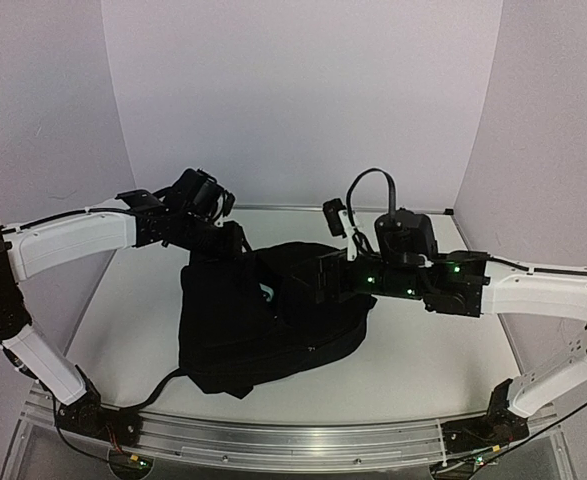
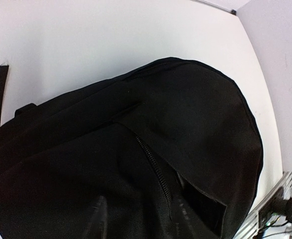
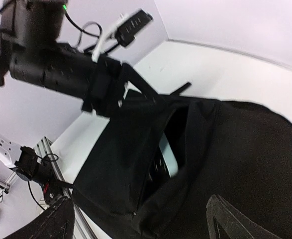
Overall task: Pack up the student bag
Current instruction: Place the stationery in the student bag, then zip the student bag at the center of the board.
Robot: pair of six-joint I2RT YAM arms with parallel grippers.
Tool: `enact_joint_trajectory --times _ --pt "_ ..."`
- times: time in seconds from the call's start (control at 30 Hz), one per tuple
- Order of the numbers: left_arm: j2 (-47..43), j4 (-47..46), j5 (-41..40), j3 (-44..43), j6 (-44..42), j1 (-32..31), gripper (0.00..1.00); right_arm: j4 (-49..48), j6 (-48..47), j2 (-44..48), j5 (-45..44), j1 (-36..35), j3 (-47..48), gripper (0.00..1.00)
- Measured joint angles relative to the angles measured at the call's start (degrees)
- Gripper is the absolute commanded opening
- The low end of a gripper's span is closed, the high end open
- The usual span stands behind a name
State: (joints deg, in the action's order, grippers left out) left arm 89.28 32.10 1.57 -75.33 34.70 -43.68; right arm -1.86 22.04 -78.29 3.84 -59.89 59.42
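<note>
Top external: bag [image 1: 238, 325] beneath right hand [image 1: 315, 285]

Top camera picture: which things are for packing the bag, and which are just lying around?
For the job:
student bag
pale-edged thing inside its opening, too hidden to name
left gripper at the bag's far edge
right gripper, fingers wide apart

Just there:
table
metal rail holding the arms
</note>
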Motion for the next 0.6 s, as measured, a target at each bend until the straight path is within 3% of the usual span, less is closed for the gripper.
enact_joint_trajectory --times 0.07,0.2,0.4,0.6 --pt "-0.2 -0.1 1.0 0.0 -2.7 0.2 0.65 0.8 1.6 0.5 -0.2 -0.3 -2.4 0.91" --pt "-1.6 2.1 5.7 -1.2 -9.0 -1.1 0.62 2.6 4.9 1.8 -0.4 -0.3 -5.8 0.87" --pt "-1.2 7.9 13.9 -4.0 -14.3 -10.6 0.52 2.8 8.2 4.1 -0.6 -0.6 -8.0 0.82" --pt "2.0 13.4 15.6 -4.0 -14.8 -17.3 0.49 2.8 9.6 4.6 -1.0 -0.6 -8.4 0.8"
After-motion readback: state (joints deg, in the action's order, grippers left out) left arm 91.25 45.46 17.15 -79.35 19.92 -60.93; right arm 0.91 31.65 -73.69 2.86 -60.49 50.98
